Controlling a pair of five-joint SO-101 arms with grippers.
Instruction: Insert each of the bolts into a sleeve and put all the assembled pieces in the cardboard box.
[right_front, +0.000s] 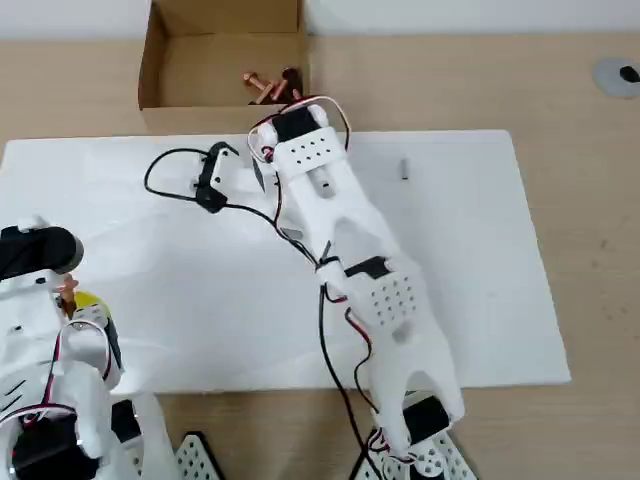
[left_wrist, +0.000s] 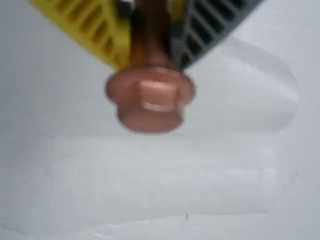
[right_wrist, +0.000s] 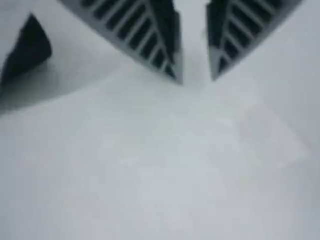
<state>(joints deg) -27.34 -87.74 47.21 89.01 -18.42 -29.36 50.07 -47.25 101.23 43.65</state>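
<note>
My left gripper (left_wrist: 150, 57) is shut on a copper bolt (left_wrist: 150, 97), held between a yellow finger (left_wrist: 85, 25) and a grey one, its flanged hex head sticking out past the tips. In the high view this gripper (right_front: 72, 296) and bolt (right_front: 67, 289) sit at the mat's left edge. My right gripper (right_wrist: 195, 77) hangs open just above the white mat, nothing between its grey fingers. Its arm (right_front: 315, 170) stretches up to the front wall of the cardboard box (right_front: 150, 70). Several copper pieces (right_front: 266, 86) lie in the box's near right corner.
A white mat (right_front: 460, 280) covers most of the wooden table. A small dark grey piece (right_front: 404, 168) lies on the mat right of the right arm. A black cabled part (right_front: 214, 177) sits left of that arm. A grey disc (right_front: 615, 75) is at the far right.
</note>
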